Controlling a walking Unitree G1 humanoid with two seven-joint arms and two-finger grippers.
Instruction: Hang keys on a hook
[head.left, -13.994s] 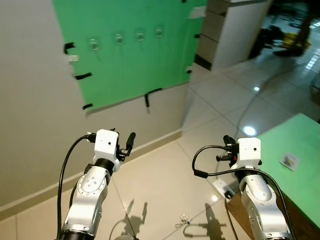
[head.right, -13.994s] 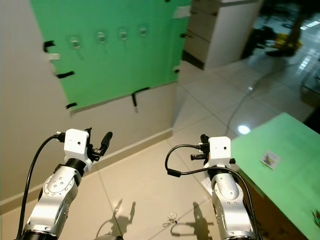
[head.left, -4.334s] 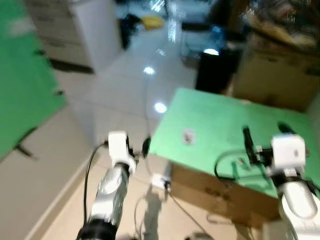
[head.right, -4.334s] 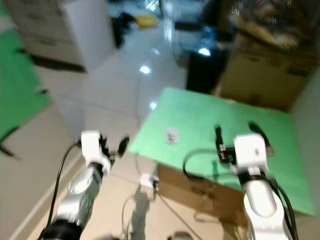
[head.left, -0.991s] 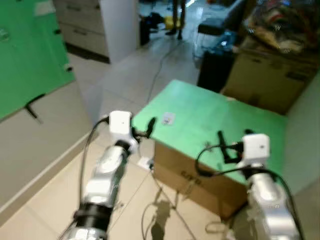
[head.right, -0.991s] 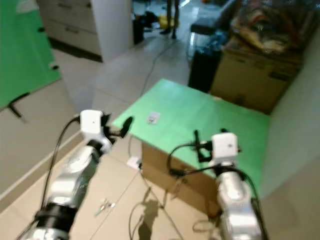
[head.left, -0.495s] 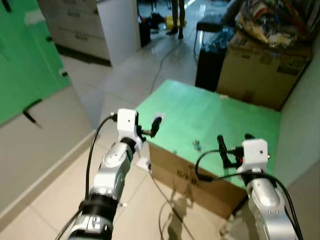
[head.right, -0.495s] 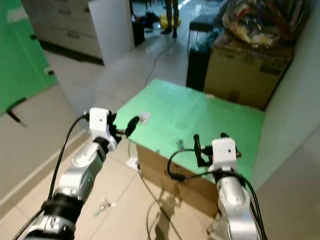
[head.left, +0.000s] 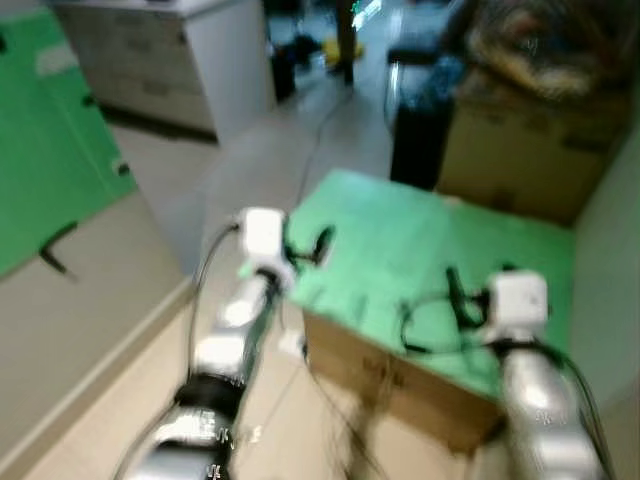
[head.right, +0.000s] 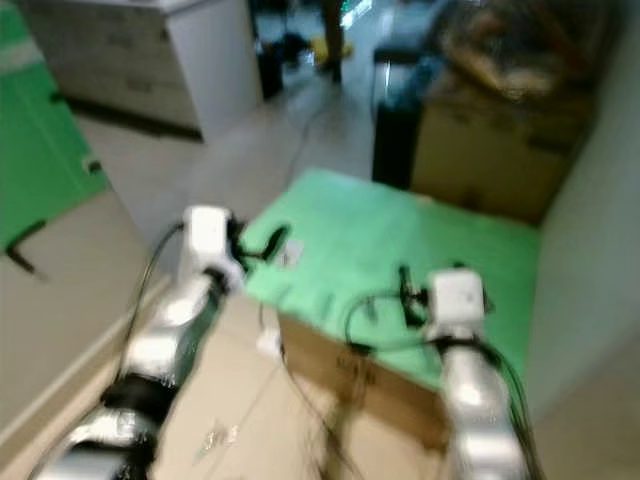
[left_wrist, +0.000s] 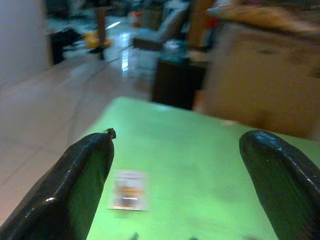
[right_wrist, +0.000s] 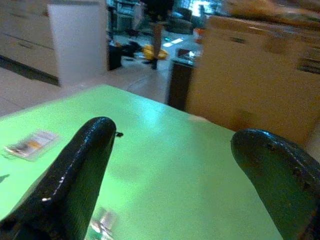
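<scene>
Both grippers stood over the green table (head.left: 420, 250), empty, fingers spread wide: the left gripper (left_wrist: 180, 185) near the table's left edge above a small card (left_wrist: 129, 190), the right gripper (right_wrist: 170, 175) nearer its middle. The keys (right_wrist: 101, 221) lay blurred on the table, just below the right gripper.
</scene>
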